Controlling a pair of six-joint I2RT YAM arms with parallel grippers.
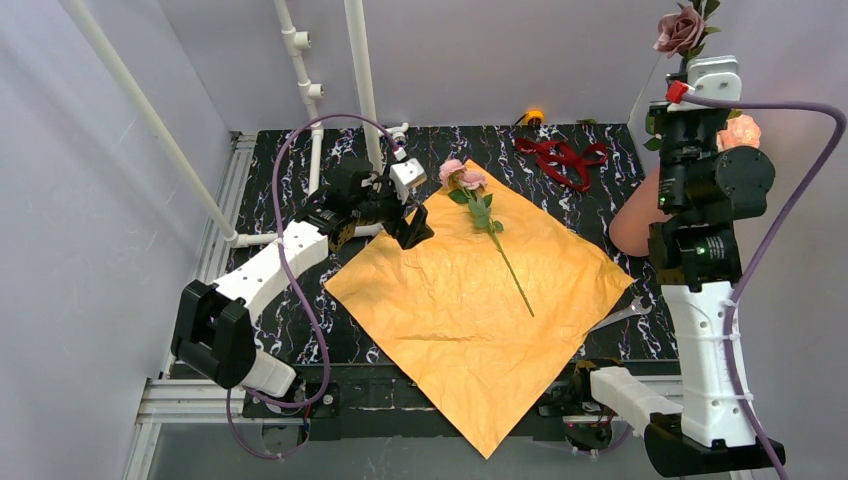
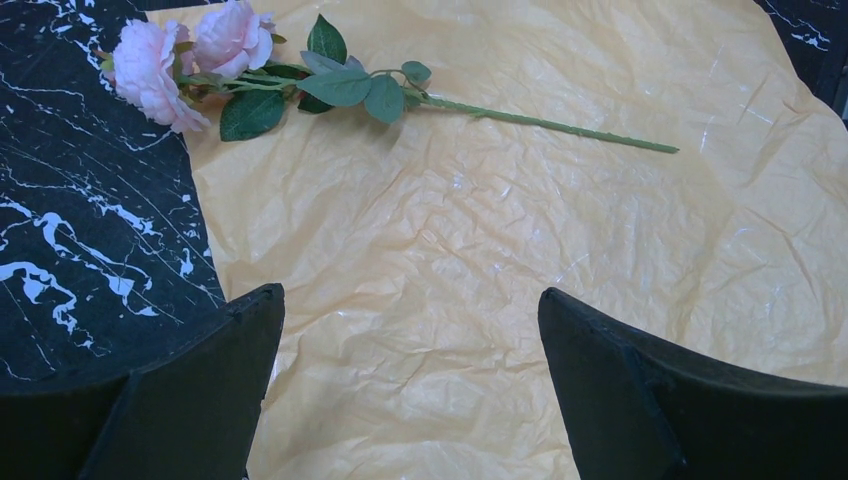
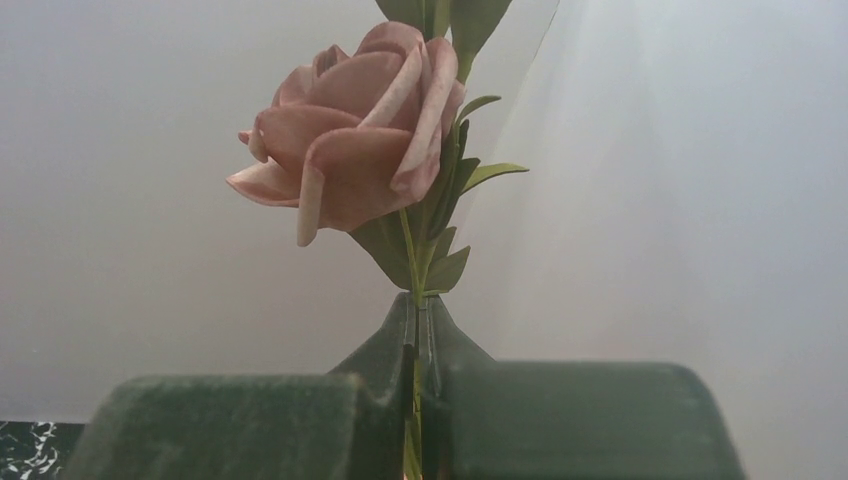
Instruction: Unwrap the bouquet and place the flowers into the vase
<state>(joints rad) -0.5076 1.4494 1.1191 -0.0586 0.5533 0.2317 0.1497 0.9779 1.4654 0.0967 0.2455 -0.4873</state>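
The bouquet's orange wrapping paper [image 1: 470,300] [image 2: 480,260] lies spread flat on the black marbled table [image 1: 300,180]. On it rests one stem of the flowers, with two pink roses [image 1: 463,177] [image 2: 190,55] at its far end. My left gripper [image 1: 415,232] [image 2: 410,295] hovers open over the paper's left edge, holding nothing. My right gripper [image 1: 690,62] [image 3: 418,310] is raised high at the right, shut on the green stem of a dusky pink rose [image 1: 680,30] [image 3: 350,140]. The salmon-pink vase [image 1: 635,215] shows partly behind the right arm. A peach rose [image 1: 740,132] sits beside that arm.
A dark red ribbon [image 1: 560,158] lies at the back right of the table. White pipes [image 1: 360,70] rise at the back left. A small orange object [image 1: 534,117] sits at the far edge. Grey walls close in on both sides.
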